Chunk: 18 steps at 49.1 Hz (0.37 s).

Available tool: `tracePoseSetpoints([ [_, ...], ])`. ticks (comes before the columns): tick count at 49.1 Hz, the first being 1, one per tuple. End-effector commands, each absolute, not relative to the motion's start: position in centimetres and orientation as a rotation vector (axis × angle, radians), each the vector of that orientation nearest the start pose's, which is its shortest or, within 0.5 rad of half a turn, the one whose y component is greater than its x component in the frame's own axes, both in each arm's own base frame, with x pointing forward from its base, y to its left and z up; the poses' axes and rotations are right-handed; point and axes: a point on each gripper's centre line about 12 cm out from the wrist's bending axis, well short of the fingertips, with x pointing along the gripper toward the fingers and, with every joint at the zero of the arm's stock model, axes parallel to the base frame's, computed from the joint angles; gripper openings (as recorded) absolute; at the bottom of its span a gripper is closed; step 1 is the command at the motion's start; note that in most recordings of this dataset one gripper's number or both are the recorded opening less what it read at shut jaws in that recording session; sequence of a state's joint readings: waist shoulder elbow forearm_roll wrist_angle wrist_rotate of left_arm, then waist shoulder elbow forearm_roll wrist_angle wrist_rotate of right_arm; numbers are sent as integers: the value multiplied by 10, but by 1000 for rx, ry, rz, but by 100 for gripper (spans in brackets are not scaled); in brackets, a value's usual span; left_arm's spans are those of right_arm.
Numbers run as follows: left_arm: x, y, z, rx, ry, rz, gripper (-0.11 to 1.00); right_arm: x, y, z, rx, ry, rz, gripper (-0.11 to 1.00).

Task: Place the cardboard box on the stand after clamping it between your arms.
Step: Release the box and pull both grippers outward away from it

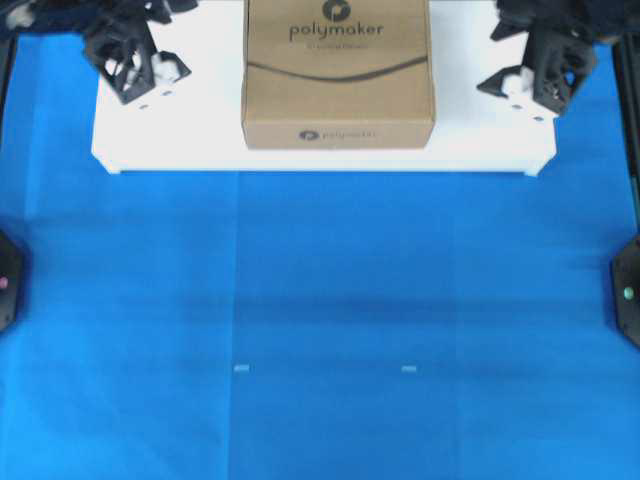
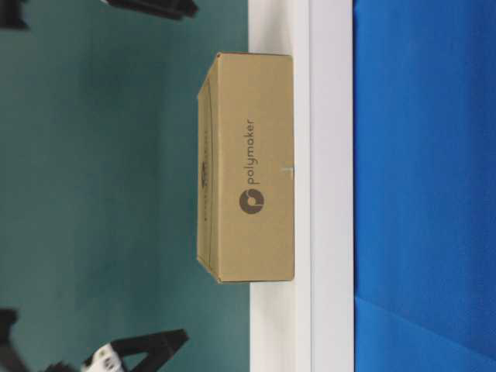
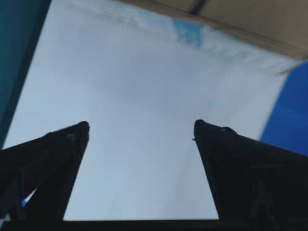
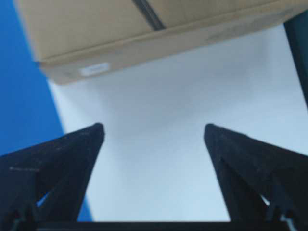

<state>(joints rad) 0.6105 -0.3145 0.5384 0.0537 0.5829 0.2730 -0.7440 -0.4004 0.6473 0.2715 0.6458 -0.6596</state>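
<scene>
Black fingertips (image 3: 77, 132) of my left gripper (image 3: 142, 126) frame the nearest view, spread wide and empty over the stand (image 1: 180, 130). Ahead of them, well apart, lies the cardboard box (image 1: 338, 72), resting flat on the stand, logo upward. My right gripper (image 4: 154, 130) is likewise fully spread with nothing between its fingers (image 4: 219, 144); the box sits ahead of it, apart. Overhead, I see the left gripper (image 1: 150, 68) and right gripper (image 1: 515, 85) flanking the box, neither touching it. Blue cloth (image 1: 320, 320) surrounds the stand.
</scene>
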Motion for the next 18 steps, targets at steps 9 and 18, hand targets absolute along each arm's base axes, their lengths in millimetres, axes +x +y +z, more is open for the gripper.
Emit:
tracePoseSetpoints([
  [9,269,134,295,86,703,377,85,215,-142,287,-16,687,-389,96],
  [18,257,97,304,54,567,322,85,200,-108,301,6,551,-370,96],
])
